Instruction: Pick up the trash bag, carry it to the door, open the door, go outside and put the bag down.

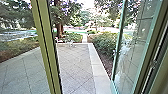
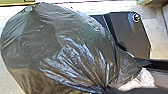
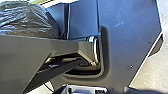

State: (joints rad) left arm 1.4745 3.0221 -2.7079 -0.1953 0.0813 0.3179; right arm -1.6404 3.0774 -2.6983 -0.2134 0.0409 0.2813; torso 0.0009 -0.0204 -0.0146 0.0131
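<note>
In the left wrist view the black trash bag (image 2: 72,47) hangs full and shiny, its folds drawn together at the neck, where my left gripper (image 2: 108,88) is shut on it. Part of the same bag (image 3: 25,18) shows in the right wrist view, behind a dark arm link. The glass door (image 1: 133,50), with a green edge, stands open on the right of the head view. Through the doorway lies the paved yard (image 1: 77,65).
A yellow-green frame post (image 1: 46,47) rises left of the opening, and another frame (image 1: 161,62) runs along the right. Beyond the door, a pale stone border (image 1: 98,67) edges the paving beside bushes (image 1: 106,45). A tree trunk (image 1: 60,30) stands farther off.
</note>
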